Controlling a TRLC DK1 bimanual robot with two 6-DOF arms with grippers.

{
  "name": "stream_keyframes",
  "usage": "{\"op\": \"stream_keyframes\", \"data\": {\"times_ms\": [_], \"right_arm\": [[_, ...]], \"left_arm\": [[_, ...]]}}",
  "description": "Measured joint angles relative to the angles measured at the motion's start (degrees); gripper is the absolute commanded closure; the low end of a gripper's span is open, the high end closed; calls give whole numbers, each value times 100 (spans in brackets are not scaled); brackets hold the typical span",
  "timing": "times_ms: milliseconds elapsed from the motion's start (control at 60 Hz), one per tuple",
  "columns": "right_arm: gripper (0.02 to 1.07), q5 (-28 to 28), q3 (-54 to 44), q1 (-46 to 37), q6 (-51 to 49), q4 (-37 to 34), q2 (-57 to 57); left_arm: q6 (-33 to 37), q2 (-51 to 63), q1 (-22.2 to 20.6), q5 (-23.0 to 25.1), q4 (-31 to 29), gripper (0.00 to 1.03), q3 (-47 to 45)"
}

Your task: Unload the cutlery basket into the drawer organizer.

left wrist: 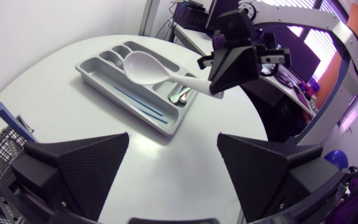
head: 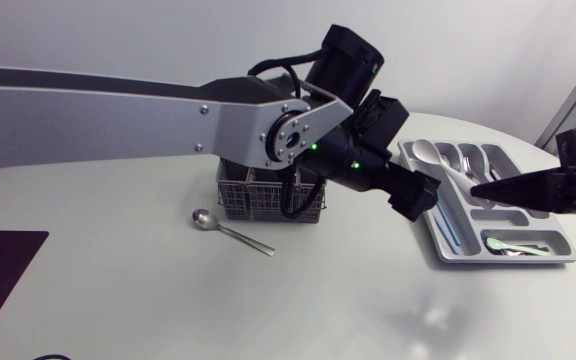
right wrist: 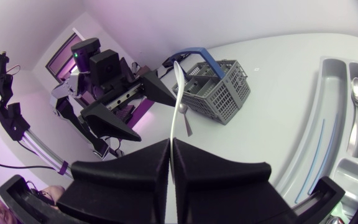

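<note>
Left wrist view has your right gripper (left wrist: 211, 81) clamped on the handle end of the white serving spoon (left wrist: 143, 67), its bowl hanging over the drawer organizer (left wrist: 95, 76). Anything worry you?

Yes, that hold. With so little handle between the fingers, I judge the spoon could swivel or slip as you lower it, and drop across the dividers instead of into one compartment

And the other arm?

Your left gripper (head: 415, 196) sits close beside the organizer in the head view, fingers spread wide, holding nothing. The two grippers are near each other, so a sideways move of the right arm could knock them together or shove the organizer

Anything else on the table?

A metal spoon (head: 230, 230) lies just beside the cutlery basket (head: 268, 190). Whether the basket holds more I cannot tell; the left arm covers part of it
</note>
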Motion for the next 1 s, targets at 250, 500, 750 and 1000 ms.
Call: {"op": "stream_keyframes", "data": {"times_ms": [250, 500, 750, 1000], "right_arm": [[102, -289, 2, 667, 273, 61, 0], [102, -614, 35, 931, 289, 205, 0], [102, -739, 101, 1088, 291, 730, 46], [102, -704, 197, 870, 308, 2033, 271]], "left_arm": [[-686, 90, 369, 658, 553, 4, 48], [-1145, 286, 297, 1110, 723, 4, 199], [-1272, 286, 332, 1161, 846, 4, 236], [-1276, 286, 525, 1303, 841, 4, 236]]}}
